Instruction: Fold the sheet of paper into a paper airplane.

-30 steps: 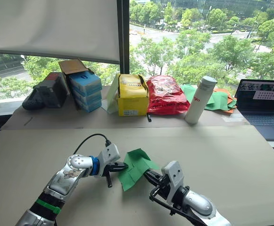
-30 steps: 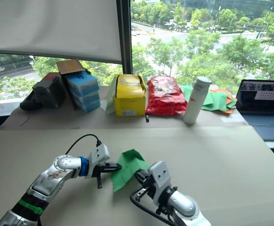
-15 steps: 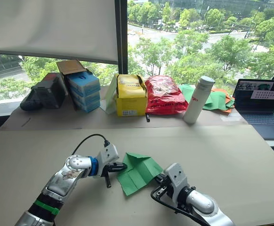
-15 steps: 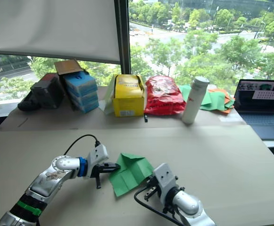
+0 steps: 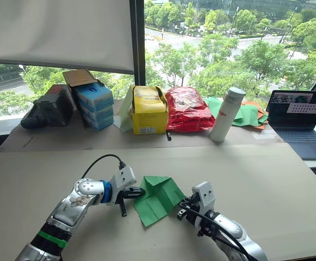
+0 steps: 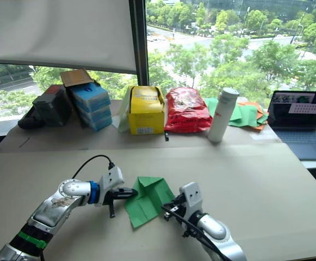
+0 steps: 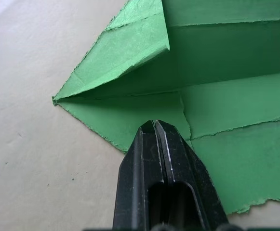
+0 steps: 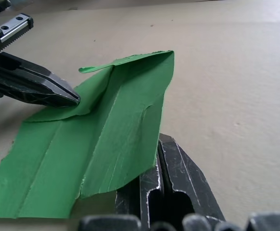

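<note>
Since a second ago the sheet of paper [image 5: 156,199] has dropped from a raised, crumpled pose to lie nearly flat on the surface [image 5: 266,179], and the right tool [image 5: 183,209] has slid back off it to its right edge.

Largest is the tan surface, with a laptop [image 5: 299,117] at its far right. Along the back under the window stand, from left to right, a dark case [image 5: 46,106], a stack of blue boxes [image 5: 95,100] whose topmost brown flap stands open with contents I cannot make out, a yellow box [image 5: 150,110] open, a red bag [image 5: 187,110] stuffed full, a white bottle [image 5: 223,114] standing upright, and a heap of green and orange sheets [image 5: 250,115] behind the bottle.

Near the front, between the two arms, lies the green sheet, creased lengthwise with one corner folded over into a point at its far end. One right-hand flap lifts a little off the surface.

At the sheet's left edge sits the left tool [image 7: 155,129], its two black fingers clenched together with the tips resting on the paper near the centre crease. Its right counterpart is clenched as well, its tips just beside and under the sheet's raised right edge, gripping nothing I can see.
</note>
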Controlling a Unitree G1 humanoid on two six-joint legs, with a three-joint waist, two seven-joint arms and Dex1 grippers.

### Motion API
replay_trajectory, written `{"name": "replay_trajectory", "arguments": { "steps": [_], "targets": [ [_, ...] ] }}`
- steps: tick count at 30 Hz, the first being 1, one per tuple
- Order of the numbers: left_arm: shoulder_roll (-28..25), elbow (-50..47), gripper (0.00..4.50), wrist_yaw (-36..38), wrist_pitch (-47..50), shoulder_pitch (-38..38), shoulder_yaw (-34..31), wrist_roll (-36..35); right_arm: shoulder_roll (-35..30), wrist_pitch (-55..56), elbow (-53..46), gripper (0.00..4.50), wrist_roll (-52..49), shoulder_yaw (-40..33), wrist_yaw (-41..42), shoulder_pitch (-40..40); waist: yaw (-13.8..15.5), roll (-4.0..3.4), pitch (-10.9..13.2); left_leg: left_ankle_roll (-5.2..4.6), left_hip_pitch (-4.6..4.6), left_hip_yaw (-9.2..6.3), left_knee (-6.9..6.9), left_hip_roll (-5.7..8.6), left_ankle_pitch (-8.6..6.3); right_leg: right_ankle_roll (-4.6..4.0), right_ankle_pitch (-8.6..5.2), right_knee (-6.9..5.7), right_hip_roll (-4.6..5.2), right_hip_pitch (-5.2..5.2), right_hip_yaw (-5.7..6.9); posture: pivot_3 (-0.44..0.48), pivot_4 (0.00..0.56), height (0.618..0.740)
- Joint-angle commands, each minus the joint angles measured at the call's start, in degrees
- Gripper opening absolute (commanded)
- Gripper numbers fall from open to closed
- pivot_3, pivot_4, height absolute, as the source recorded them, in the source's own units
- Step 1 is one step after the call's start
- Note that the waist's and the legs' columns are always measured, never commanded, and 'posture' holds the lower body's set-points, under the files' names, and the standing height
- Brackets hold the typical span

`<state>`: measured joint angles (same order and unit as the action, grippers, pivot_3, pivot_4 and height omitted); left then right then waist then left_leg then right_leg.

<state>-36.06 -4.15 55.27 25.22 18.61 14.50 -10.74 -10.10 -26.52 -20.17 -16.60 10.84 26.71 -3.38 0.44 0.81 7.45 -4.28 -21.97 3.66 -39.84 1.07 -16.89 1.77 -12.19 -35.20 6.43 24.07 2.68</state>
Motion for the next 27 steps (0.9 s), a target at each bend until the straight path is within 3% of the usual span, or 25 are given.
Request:
{"name": "replay_trajectory", "arguments": {
  "steps": [1, 8, 17, 21, 27],
  "targets": [
    [-1.1, 1.63, 0.04, -0.03, 0.99, 0.24, 0.28, 1.71, 0.57, 2.57, 1.14, 0.0, -2.0, 0.05, 2.85, 3.57, 0.0, 0.0, 0.0, 0.0, 0.0, 0.0, 0.0, 0.01, 0.0, 0.0, 0.0, 0.0, 0.0, 0.01, 0.0, 0.0, 0.15, 0.74],
    [-1.64, 1.23, 0.04, 0.19, 1.24, 0.89, -0.21, 1.45, 1.09, 4.31, 6.54, 0.0, -1.22, 0.55, 5.06, 10.5, -0.14, -0.02, 0.02, 0.38, -0.19, 0.07, 0.0, 0.08, 0.23, 0.0, 0.0, -0.08, -0.04, 0.04, 0.15, 0.0, 0.15, 0.74],
    [-2.26, -4.94, 0.04, 1.01, 6.56, 2.81, -2.69, -2.17, 1.27, 4.34, 7.78, 0.0, -0.1, 2.86, 5.95, 12.09, -0.5, -0.05, 0.06, 0.37, -0.26, 0.09, -0.01, 0.06, 0.22, 0.01, 0.0, -0.12, -0.1, 0.08, 0.19, 0.0, 0.15, 0.74],
    [-0.44, -5.89, 0.04, 0.61, 8.06, 3.54, -0.96, -2.37, 1.14, 4.42, 8.1, 0.0, 0.52, 3.25, 5.75, 11.99, -0.44, -0.04, 0.08, 0.37, -0.31, 0.08, -0.02, 0.11, 0.23, 0.02, 0.0, -0.13, -0.1, 0.1, 0.22, 0.0, 0.15, 0.74],
    [4.25, 1.7, 0.04, -0.7, 4.61, 4.5, 1.85, 0.32, 1.23, 3.94, 7.69, 0.0, 0.97, 3.22, 5.16, 12.47, -0.46, -0.01, 0.09, 0.39, -0.33, 0.15, -0.04, 0.13, 0.24, 0.02, 0.0, -0.15, -0.22, 0.1, 0.22, 0.0, 0.15, 0.74]
  ]
}}
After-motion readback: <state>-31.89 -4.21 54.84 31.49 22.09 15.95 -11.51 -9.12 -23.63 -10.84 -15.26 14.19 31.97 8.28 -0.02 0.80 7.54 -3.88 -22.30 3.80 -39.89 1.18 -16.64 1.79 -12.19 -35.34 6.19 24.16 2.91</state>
